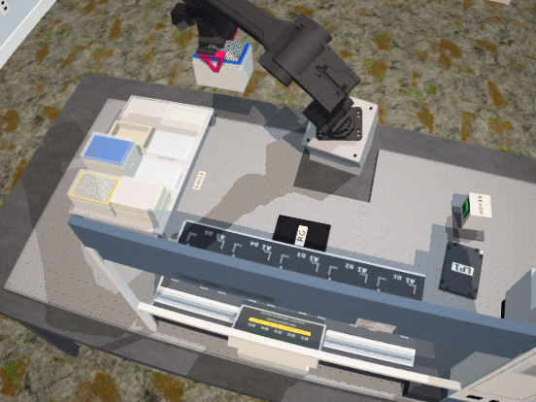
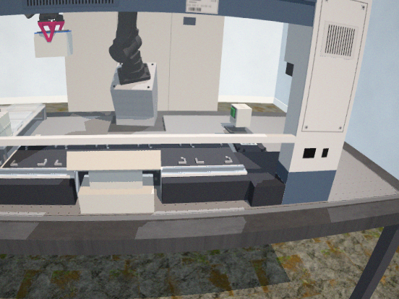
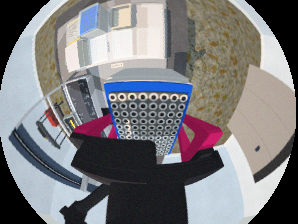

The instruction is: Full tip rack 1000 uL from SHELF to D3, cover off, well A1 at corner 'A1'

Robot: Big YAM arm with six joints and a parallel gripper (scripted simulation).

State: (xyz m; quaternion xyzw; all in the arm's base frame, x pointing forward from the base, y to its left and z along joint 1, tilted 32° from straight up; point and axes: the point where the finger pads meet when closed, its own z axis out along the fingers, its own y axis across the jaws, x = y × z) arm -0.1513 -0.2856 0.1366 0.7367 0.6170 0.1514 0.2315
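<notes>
My gripper (image 1: 217, 54) (image 2: 50, 30) (image 3: 147, 113) is shut on a tip rack (image 1: 229, 69) (image 2: 53, 45) (image 3: 148, 117). The rack has a white body and a blue plate, and its top is a grey field of pale rings. It hangs upright, high in the air beyond the table's far edge, behind the SHELF (image 1: 192, 155). The magenta fingers grip its two sides. Deck position D3 (image 1: 292, 259) lies in the dark strip in front of the arm's base, with nothing in it. No cover is on the held rack.
On the SHELF stand a rack showing a bare blue plate (image 1: 108, 150), a yellow-rimmed rack with a grey tip field (image 1: 94, 187), and several pale covers and plates. The black RG nest (image 1: 301, 232) sits behind D3. The READY key (image 1: 473, 209) is at the right. A blue gantry beam (image 1: 291, 291) spans the front.
</notes>
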